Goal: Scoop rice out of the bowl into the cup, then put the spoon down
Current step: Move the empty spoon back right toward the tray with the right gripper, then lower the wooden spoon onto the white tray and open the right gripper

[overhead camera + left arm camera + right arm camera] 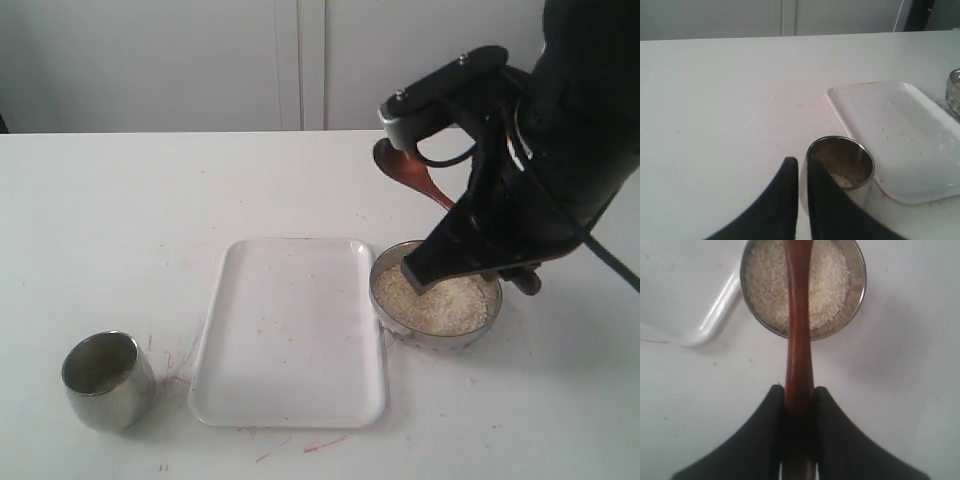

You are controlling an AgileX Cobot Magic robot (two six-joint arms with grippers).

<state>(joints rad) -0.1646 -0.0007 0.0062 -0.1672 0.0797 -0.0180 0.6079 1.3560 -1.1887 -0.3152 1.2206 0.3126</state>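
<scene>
Cup (105, 380), nearest, stands at the front left of the table (120, 200), beside a white tray (290, 330). Left hand (801, 163): fingers slightly apart, empty, near the cup. Right hand (799, 395): pinching the handle of the spoon (405, 170), held above the bowl (430, 341) of rice (445, 305) just right of the tray.

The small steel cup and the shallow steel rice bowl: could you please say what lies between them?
A flat white rectangular tray, beside the bowl and apart from the cup; the exterior view shows it.

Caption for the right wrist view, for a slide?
Right gripper clamps the spoon by its handle, crossing over the bowl of rice.
</scene>
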